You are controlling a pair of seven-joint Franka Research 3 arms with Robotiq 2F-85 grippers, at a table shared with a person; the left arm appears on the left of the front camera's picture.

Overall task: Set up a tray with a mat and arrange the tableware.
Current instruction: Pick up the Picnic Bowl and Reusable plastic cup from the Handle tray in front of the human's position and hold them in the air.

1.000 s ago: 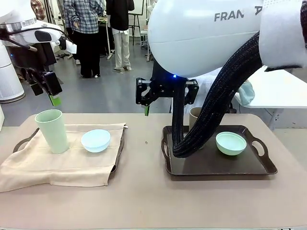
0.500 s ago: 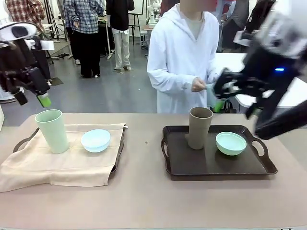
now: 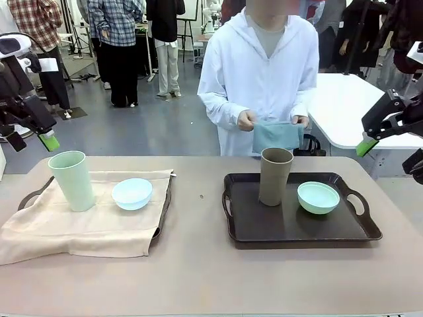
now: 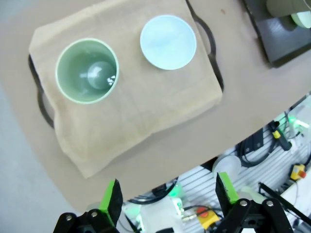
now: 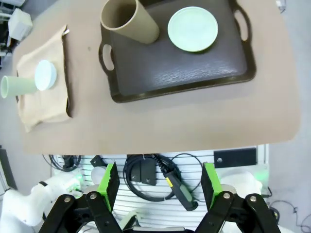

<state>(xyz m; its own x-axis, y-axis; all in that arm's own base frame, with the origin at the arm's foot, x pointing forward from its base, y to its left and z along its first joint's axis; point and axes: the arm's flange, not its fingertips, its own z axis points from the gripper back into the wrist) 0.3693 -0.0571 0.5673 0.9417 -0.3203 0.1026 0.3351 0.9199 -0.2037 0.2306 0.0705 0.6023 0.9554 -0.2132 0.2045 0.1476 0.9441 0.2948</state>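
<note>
Left pincer (image 4: 168,191): jaws apart, empty, raised at the left of the table (image 3: 198,277). Right pincer (image 5: 159,177): likewise, at the right. Pale green cup (image 3: 71,179) and light blue bowl (image 3: 131,193) stand on the beige mat (image 3: 79,231). Brown cup (image 3: 275,176) and mint green bowl (image 3: 318,197) stand in the bare dark tray (image 3: 297,231). The person's hands (image 3: 246,119) hold what appears to be a folded teal cloth (image 3: 277,137).

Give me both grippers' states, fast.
Left gripper: open, holding nothing.
Right gripper: open, holding nothing.
</note>
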